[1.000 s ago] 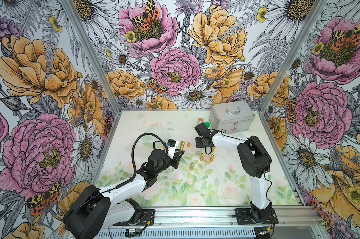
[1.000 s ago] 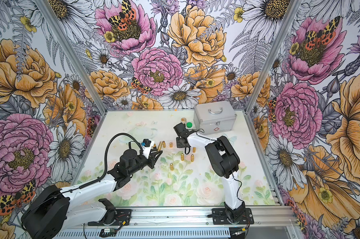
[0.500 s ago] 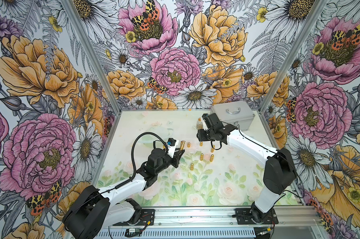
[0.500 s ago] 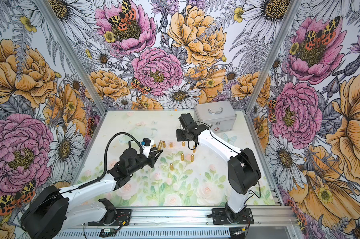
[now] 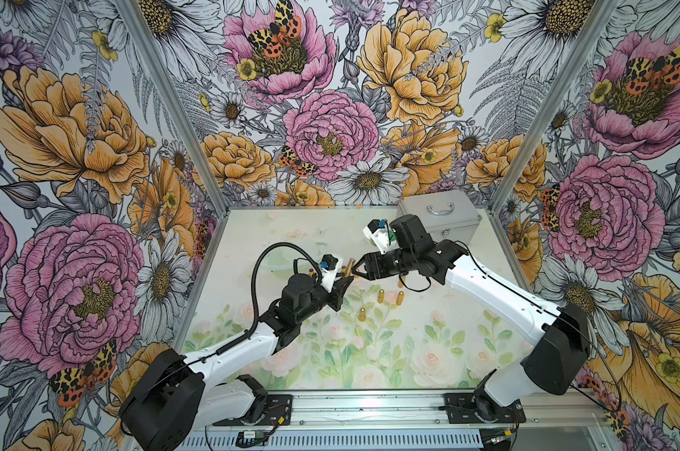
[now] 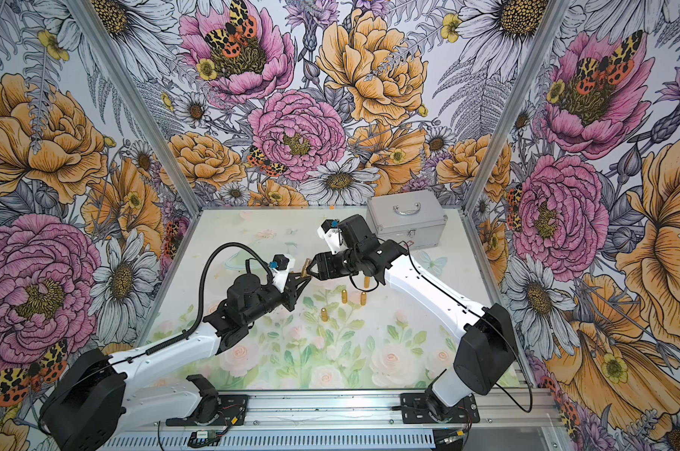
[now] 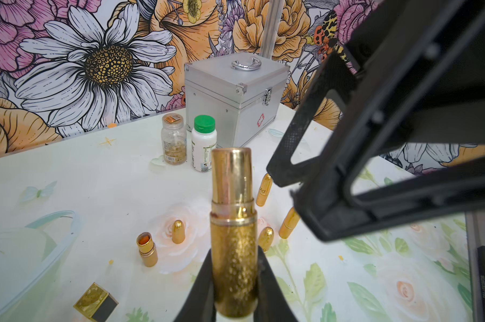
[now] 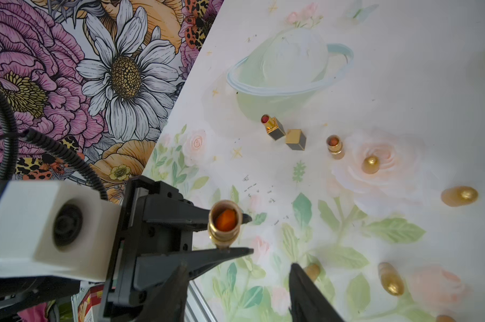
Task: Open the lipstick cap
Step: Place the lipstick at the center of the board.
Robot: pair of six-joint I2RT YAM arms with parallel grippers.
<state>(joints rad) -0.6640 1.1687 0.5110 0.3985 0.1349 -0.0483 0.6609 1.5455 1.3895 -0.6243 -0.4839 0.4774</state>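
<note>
Jaws of the left hand pinch the gold lipstick by its glittered base, above the bench. Its long axis points straight at the right hand, spread and empty, just beside the free end, which looks uncapped, orange stick showing.

this is a robot test cell in a lab, not a lived-in room. i work inside a booth of flower-printed wall panels held by bare aluminium posts. my left arm and right arm are bolted to a metal rail with loose wiring along the front edge. the table is a printed sheet, and the silver first-aid case and two pill bottles stand there like staged props.
</note>
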